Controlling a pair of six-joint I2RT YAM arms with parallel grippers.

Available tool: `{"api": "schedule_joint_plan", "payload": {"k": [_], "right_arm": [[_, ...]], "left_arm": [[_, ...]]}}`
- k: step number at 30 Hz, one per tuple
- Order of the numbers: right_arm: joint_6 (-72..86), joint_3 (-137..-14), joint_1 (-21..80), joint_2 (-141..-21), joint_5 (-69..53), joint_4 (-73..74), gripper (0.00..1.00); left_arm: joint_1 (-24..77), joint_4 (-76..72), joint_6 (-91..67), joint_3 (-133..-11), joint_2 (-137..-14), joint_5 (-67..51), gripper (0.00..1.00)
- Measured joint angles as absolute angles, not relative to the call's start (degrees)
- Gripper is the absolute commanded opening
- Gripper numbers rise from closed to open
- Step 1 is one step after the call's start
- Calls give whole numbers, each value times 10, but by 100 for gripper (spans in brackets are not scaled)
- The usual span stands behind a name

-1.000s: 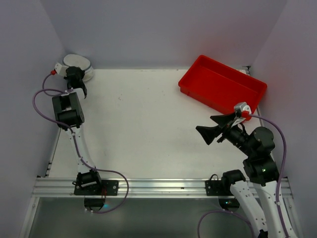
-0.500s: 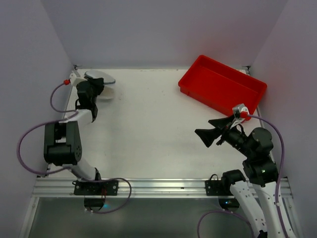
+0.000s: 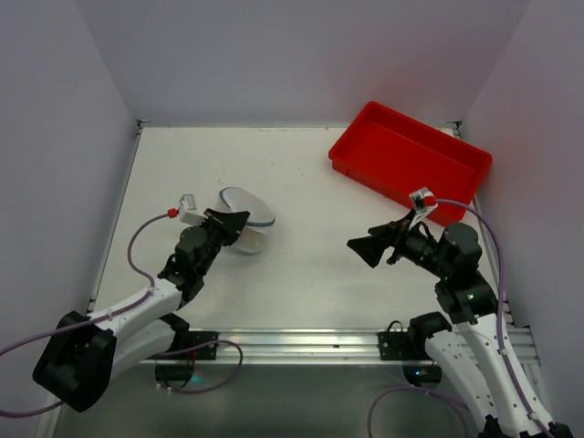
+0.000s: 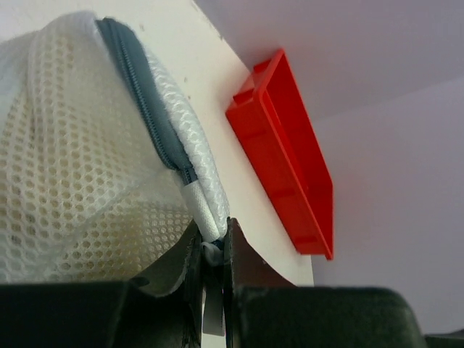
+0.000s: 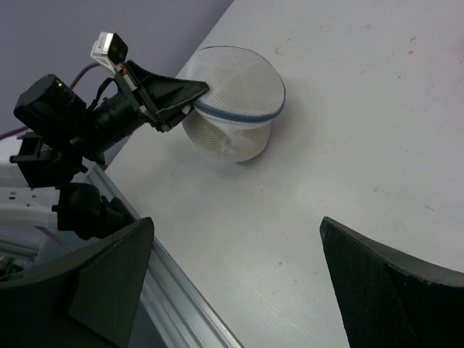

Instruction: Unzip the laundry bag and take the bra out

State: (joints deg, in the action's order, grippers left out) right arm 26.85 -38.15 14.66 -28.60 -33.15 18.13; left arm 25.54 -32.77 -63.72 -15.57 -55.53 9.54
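Laundry bag [image 3: 248,219]: left of centre, held just above the table [image 3: 319,274], tilted, with its grey zipper band facing up.
Left gripper [image 4: 212,243]: jaws pinched together on the white tab at the bag's rim, where the zipper ends.
Right gripper [image 3: 365,248]: jaws spread wide with nothing between them, pointing toward the bag, well apart from it.
Red tray [image 3: 383,187]: far right corner, well apart from the bag.
Obstruction: the left fingers hide the tab's end.
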Motion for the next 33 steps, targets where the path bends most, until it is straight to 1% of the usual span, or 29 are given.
{"api": "schedule_joint_plan", "payload": {"k": [4, 9, 12, 13, 15, 16, 17, 18, 19, 21, 22, 24, 26, 29, 33], "right_arm": [[282, -352, 171, -318, -325, 158, 98], [294, -336, 196, -345, -299, 138, 98], [297, -333, 207, -346, -287, 125, 98], [298, -333, 209, -348, -281, 121, 98], [299, -332, 215, -351, -274, 111, 98], [299, -331, 219, -353, -270, 106, 98], [299, -330, 222, -357, -266, 101, 98], [300, -327, 227, -363, -263, 93, 98], [300, -324, 232, -369, -261, 88, 98], [300, -317, 243, -382, -255, 82, 98], [300, -315, 249, -390, -250, 81, 98], [300, -311, 265, -409, -243, 80, 98], [300, -309, 283, -423, -232, 80, 98], [299, -309, 312, -439, -216, 80, 99], [298, -309, 343, -459, -199, 78, 99]], "left_arm": [[305, -334, -655, -157, -590, 97, 0], [340, -334, -651, -231, -632, 89, 0], [364, -352, -649, -255, -628, 88, 5], [370, -356, -650, -254, -624, 88, 11], [378, -371, -659, -233, -611, 90, 20], [379, -377, -668, -213, -602, 94, 32], [380, -381, -674, -190, -596, 96, 37], [381, -387, -683, -161, -589, 99, 46], [381, -385, -691, -131, -582, 99, 70], [383, -378, -707, -75, -565, 99, 86], [384, -356, -713, -51, -545, 98, 98], [384, -288, -714, -31, -480, 100, 100], [384, -207, -703, -41, -399, 109, 100], [384, -60, -664, -117, -319, 140, 100], [384, 74, -596, -240, -295, 197, 100]]}}
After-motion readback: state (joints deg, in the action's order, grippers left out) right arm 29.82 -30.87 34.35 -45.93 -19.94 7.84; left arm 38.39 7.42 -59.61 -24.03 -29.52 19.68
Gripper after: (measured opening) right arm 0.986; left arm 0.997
